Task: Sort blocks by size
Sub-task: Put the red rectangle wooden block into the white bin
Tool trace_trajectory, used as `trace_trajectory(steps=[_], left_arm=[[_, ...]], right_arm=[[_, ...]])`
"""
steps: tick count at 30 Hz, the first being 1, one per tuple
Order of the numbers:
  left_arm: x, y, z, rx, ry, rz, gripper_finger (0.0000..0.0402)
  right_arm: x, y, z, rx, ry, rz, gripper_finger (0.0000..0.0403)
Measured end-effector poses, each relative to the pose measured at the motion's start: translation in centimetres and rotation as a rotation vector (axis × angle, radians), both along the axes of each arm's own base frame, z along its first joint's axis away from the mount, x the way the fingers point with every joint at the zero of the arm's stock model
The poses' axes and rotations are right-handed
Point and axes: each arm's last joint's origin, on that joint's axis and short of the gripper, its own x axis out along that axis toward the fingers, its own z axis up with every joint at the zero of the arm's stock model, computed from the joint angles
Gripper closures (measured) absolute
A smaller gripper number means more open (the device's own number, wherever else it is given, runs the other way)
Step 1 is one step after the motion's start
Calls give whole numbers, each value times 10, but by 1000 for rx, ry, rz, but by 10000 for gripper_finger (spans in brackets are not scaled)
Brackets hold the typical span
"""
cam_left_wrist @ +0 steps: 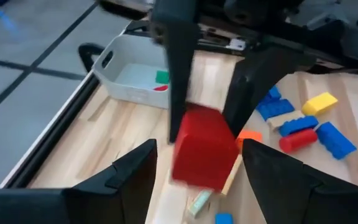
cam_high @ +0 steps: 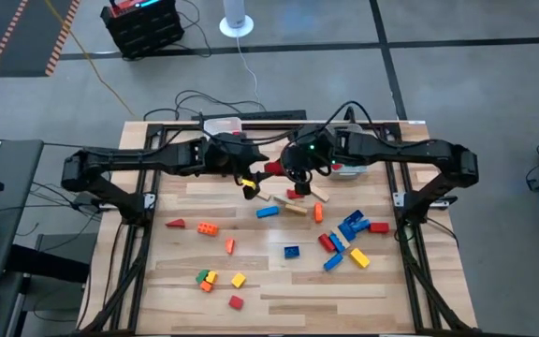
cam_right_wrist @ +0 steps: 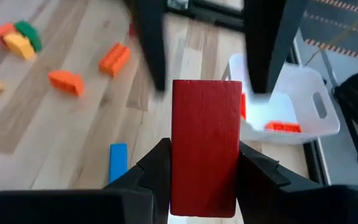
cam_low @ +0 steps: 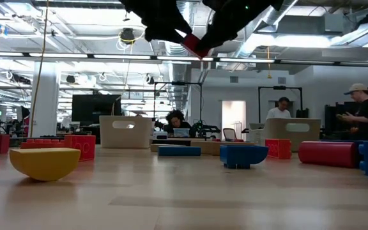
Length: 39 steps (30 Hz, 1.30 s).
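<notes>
Most blocks [cam_high: 340,245] lay scattered on the table [cam_high: 279,300], unsorted; a few sat in a bin [cam_right_wrist: 291,112]. The right gripper [cam_right_wrist: 201,165] clamped a red block [cam_right_wrist: 205,146] mid-air, facing the left gripper [cam_left_wrist: 197,165], whose fingers stood apart, empty.

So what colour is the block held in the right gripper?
Red block, clearest in the right wrist view.

red block [cam_right_wrist: 205,146], dark end effector [cam_right_wrist: 205,168], pale wood table [cam_high: 279,290]

Block [cam_right_wrist: 205,146] between both grippers above table's [cam_high: 279,290] rear; blocks [cam_high: 344,239] scattered in front.
</notes>
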Motion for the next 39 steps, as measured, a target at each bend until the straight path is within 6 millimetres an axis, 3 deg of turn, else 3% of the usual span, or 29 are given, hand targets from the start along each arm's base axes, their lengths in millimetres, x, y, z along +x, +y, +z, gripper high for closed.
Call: trace_trajectory(steps=[8,14,21,25,32,39], left_arm=[[10,-8,-10,24,28,-10,183],[11,-8,-12,24,36,-9,270],[11,-7,-12,-35,19,36,274],[8,-3,-14,-63,40,64,274],[-14,20,-17,-110,170,194,274],[-41,56,-44,-134,476,471,274]], right_arm=[[0,0,0,13,-1,-4,244],[0,1,0,22,3,-3,235],[0,3,0,25,0,-12,181],[-3,-5,-2,34,35,-46,147],[-22,-32,16,-27,112,-228,132],[-30,-47,23,31,94,-328,131]])
